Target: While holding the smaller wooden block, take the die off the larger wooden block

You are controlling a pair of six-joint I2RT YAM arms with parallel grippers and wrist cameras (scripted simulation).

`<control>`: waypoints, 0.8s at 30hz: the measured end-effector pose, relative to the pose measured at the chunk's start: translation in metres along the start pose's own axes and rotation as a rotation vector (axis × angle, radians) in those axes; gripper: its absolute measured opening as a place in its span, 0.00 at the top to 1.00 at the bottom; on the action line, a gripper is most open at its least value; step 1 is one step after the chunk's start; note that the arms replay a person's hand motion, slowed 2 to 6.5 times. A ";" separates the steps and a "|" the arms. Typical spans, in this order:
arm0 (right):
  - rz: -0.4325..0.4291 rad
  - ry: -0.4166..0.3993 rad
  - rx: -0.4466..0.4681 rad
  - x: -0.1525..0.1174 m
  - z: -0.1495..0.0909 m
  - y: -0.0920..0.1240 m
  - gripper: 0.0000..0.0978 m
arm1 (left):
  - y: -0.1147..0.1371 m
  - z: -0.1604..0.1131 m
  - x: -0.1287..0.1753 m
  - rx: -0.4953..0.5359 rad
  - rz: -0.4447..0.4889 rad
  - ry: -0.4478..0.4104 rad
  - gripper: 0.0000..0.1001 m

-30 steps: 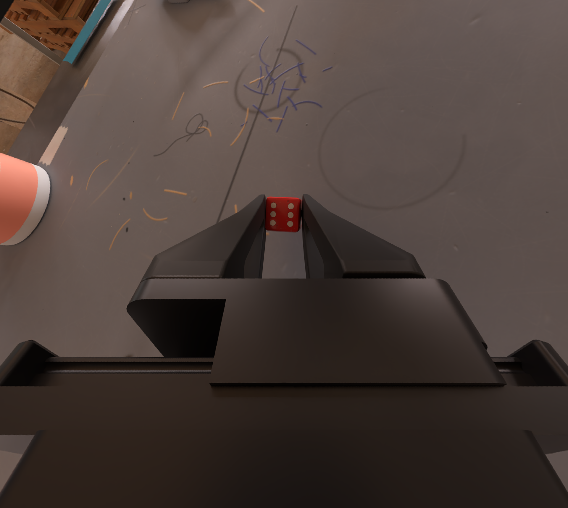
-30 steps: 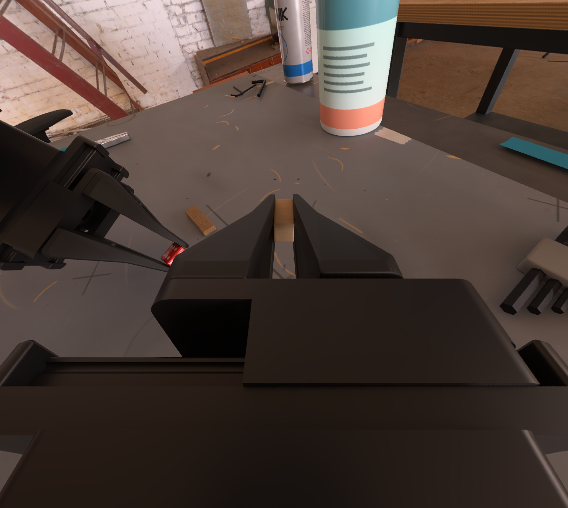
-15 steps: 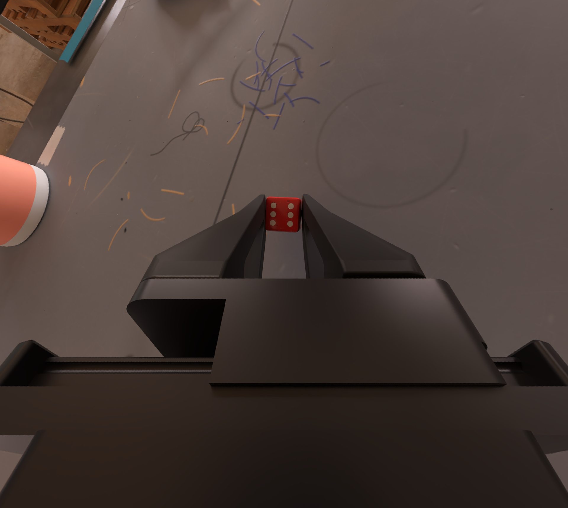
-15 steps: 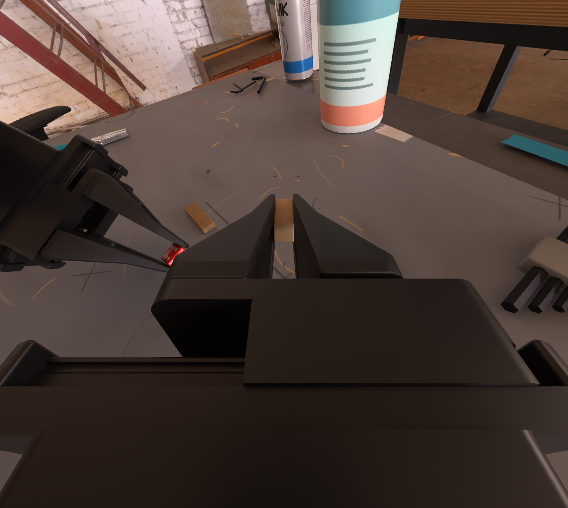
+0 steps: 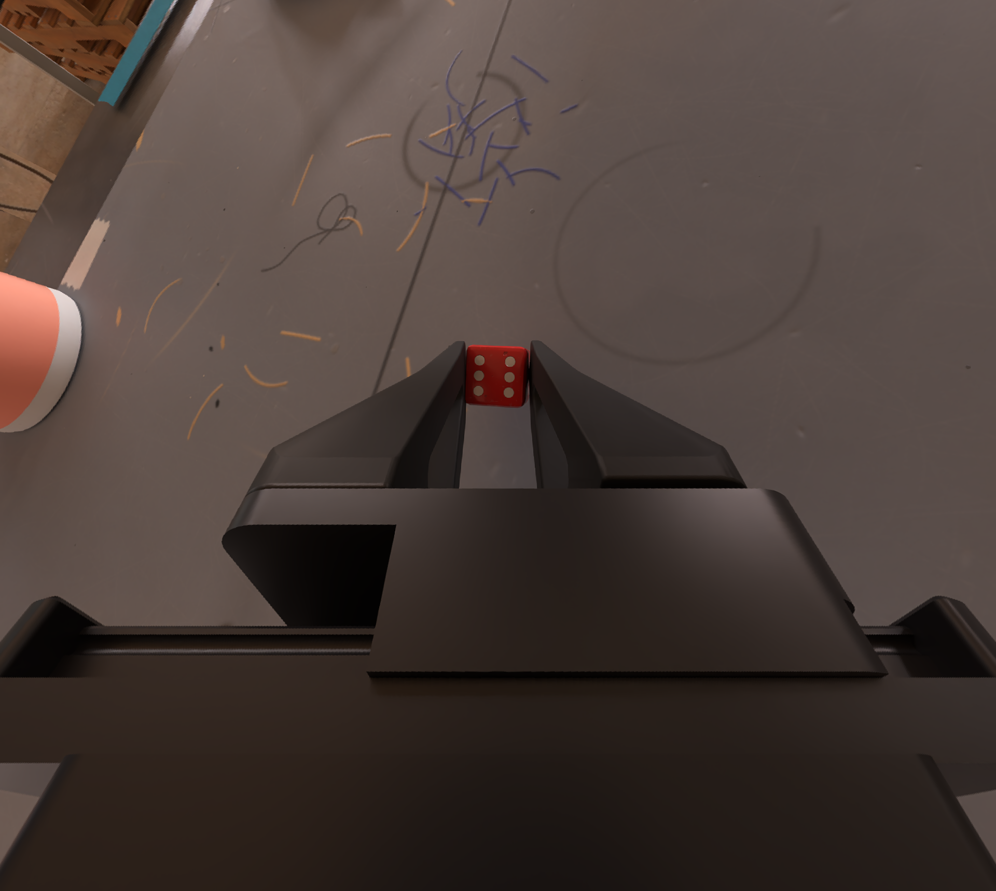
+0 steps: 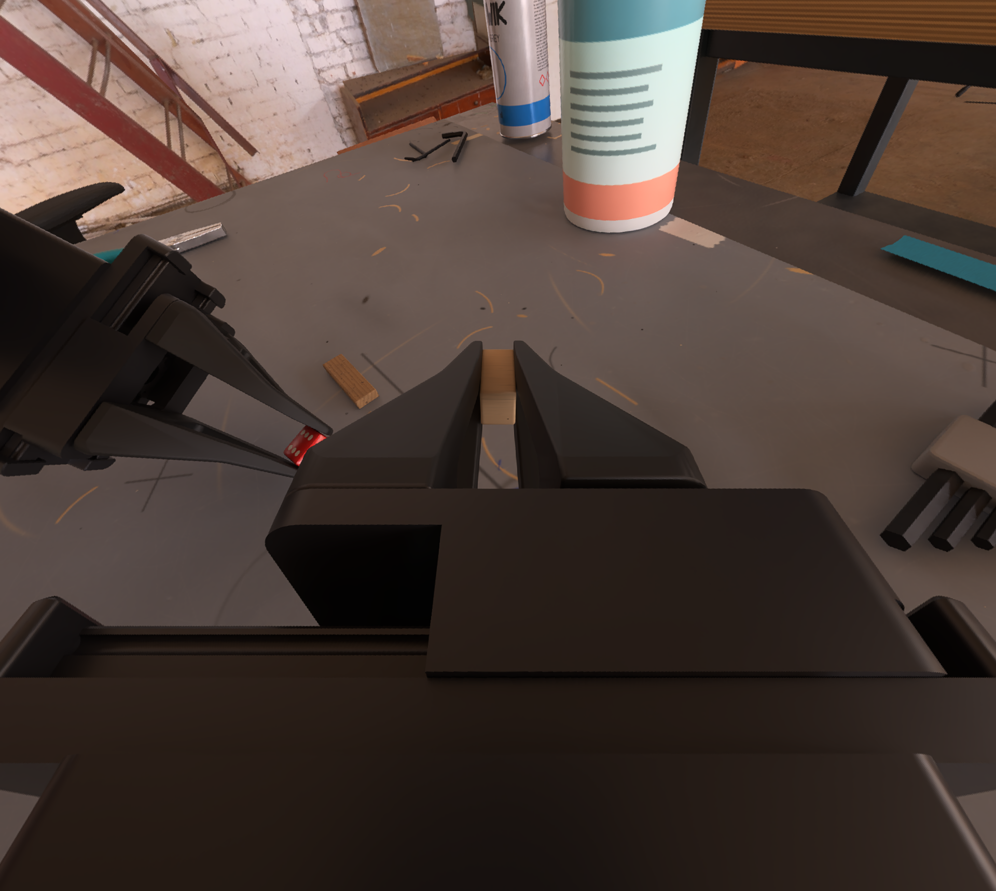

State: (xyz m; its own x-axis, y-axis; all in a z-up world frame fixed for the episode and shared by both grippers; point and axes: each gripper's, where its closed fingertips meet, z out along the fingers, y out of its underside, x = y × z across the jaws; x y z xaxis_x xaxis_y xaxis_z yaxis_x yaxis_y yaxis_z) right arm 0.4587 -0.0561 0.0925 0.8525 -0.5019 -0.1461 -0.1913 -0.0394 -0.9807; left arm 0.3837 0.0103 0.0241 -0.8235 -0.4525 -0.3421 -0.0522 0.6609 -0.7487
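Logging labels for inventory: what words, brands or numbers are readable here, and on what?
Silver spray can: dark lettering and fine print, which I won't copy out.
Tall teal tube: grey bars only, no words.
Red die: six white pips, no numerals.

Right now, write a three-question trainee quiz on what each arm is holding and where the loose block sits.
1. True or false: the left gripper is shut on the red die.
2. Which does the right gripper hold? A) spray can B) small pale wooden block C) metal bar
3. Fill in: the larger wooden block lies flat on the grey ____, with nothing on top.

Key:
1. True; its fingers press both sides of the die.
2. B, the small wooden block.
3. Table.
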 end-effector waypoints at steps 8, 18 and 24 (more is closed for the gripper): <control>0.001 0.000 -0.001 0.000 0.000 0.000 0.90 | 0.000 0.000 0.000 -0.003 -0.001 0.004 0.80; 0.002 0.000 -0.003 0.000 0.000 0.000 0.91 | 0.000 0.001 0.000 -0.004 -0.001 0.006 0.80; 0.003 0.000 -0.003 0.000 0.000 0.000 0.91 | 0.000 0.001 0.001 -0.005 -0.004 0.009 0.80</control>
State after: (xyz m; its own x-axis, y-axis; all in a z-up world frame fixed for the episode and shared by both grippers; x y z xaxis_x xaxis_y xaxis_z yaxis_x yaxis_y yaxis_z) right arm 0.4589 -0.0560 0.0920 0.8520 -0.5020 -0.1488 -0.1952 -0.0409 -0.9799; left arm 0.3838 0.0091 0.0234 -0.8285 -0.4498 -0.3336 -0.0586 0.6621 -0.7472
